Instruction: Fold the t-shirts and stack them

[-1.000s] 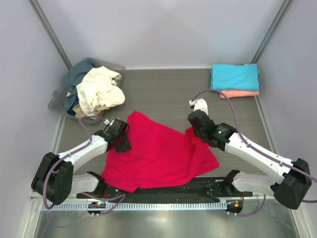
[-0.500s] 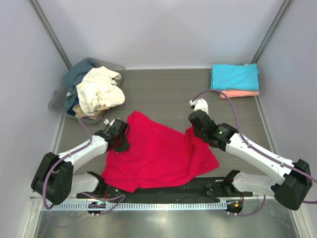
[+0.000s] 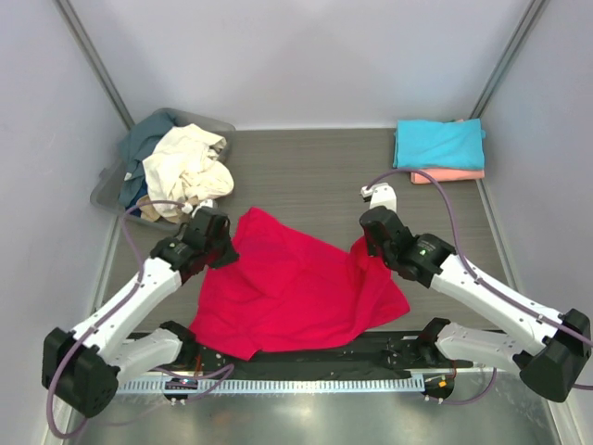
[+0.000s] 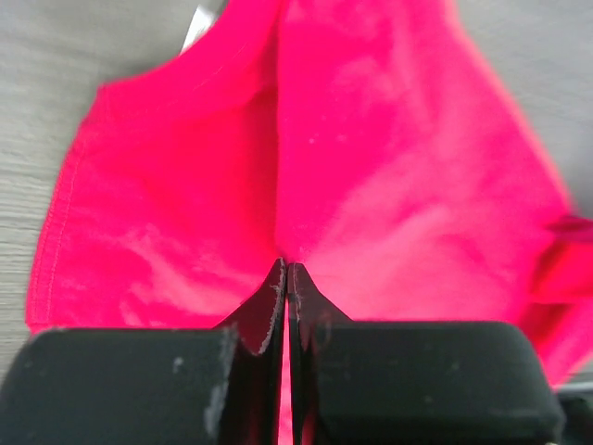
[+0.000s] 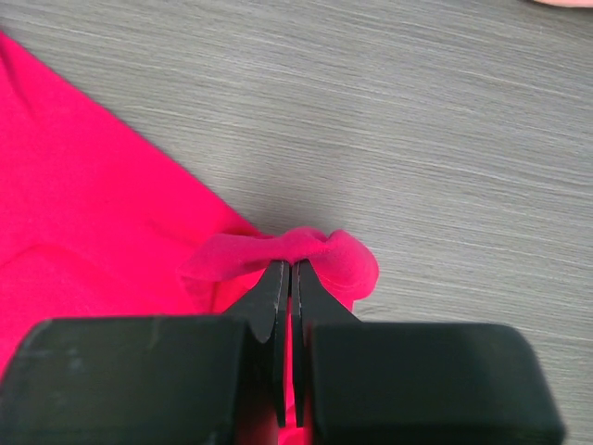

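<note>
Left gripper (image 4: pixel 284 264) jaws pressed together, pinching a ridge of the red shirt (image 3: pixel 296 287) at its left edge, left of frame centre in the top view; a crease runs away from the tips in the left wrist view. Right gripper (image 5: pixel 288 264) likewise closed, a small bunched lump of the red cloth caught at its tips, at the shirt's right corner, right of centre. Shirt lies spread but rumpled and skewed on the table (image 3: pixel 306 176), lower middle of the frame, bottom hem near the arm bases. Step looks like: both corners grabbed, flattening or straightening the red shirt ahead of the first fold; no fold made yet. Next move probably calls for lifting and pulling the two grips apart evenly so the cloth goes taut, without slipping off the thin pinches. Left arm reaches from lower left up and right, right arm from lower right up and left, both wrists raised over the table, fingers pointing toward the far side. Turquoise shirt (image 3: pixel 440 144) folded on top of pink shirt (image 3: pixel 449 175), upper right. Cream shirt (image 3: pixel 190 171) and blue shirt (image 3: pixel 144 139) unfolded in the tub (image 3: pixel 105 192), upper left.
</note>
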`<state>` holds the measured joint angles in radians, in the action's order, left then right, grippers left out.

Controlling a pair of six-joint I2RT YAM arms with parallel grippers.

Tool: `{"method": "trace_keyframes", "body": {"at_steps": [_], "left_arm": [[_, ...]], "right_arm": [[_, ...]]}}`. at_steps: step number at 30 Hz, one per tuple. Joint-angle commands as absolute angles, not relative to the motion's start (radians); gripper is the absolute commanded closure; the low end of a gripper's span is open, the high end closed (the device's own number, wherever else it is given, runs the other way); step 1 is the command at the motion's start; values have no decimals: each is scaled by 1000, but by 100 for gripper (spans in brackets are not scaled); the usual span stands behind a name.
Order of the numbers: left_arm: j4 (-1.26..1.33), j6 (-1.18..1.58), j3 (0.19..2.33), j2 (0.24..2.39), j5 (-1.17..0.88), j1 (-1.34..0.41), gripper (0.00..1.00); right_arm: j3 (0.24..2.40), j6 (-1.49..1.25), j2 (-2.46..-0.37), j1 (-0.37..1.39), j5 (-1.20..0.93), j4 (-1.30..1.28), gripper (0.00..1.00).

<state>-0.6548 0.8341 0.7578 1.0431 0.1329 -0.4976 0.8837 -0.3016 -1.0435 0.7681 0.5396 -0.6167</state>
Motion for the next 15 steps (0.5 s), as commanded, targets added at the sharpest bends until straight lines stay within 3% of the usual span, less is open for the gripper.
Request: {"method": "trace_keyframes", "body": {"at_steps": [1,9,15], "left_arm": [[-758,813,853,961,166,-503,100],[-888,785,992,865,204,-502,100],[-991,749,1210,809,252,-503,100]], "right_arm": [[934,-304,-1005,762,571,-623,99],[1031,-281,-921,762,603,-679,99],[1146,-224,-809,762,612,-704,99]]}}
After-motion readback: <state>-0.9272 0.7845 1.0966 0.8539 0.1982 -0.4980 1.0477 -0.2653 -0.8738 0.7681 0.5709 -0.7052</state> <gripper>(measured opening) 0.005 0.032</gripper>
